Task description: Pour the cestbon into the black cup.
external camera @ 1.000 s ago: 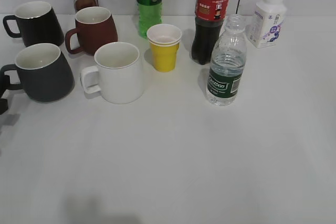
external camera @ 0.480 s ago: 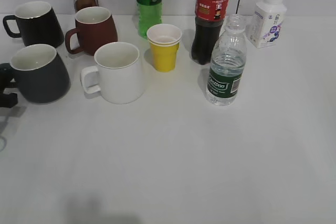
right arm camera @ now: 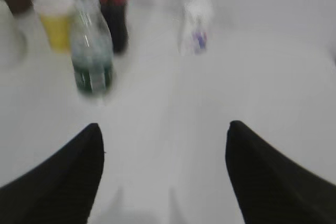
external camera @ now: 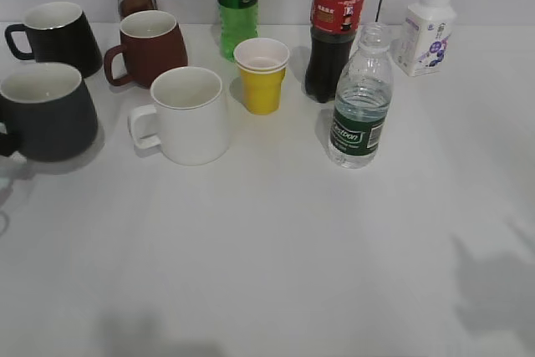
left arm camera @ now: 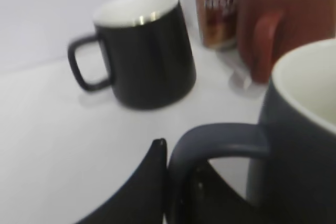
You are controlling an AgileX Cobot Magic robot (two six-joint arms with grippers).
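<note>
Gripping the loop handle of the black cup [left arm camera: 294, 145], the left gripper [left arm camera: 176, 182] has its jaws clamped on it at the lower centre of the left wrist frame. Right gripper [right arm camera: 163, 171] jaws stand wide apart over the bare worktop [external camera: 276, 257]. Cestbon [external camera: 360, 99] stands upright, right of centre in the exterior frame; the cup sits at the left edge.

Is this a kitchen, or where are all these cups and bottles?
Probably a robot test bench, not a kitchen: a plain white table against a bare wall, mugs like the white mug and bottles like the cola bottle set out in rows, and black gripper fingers in view.
</note>
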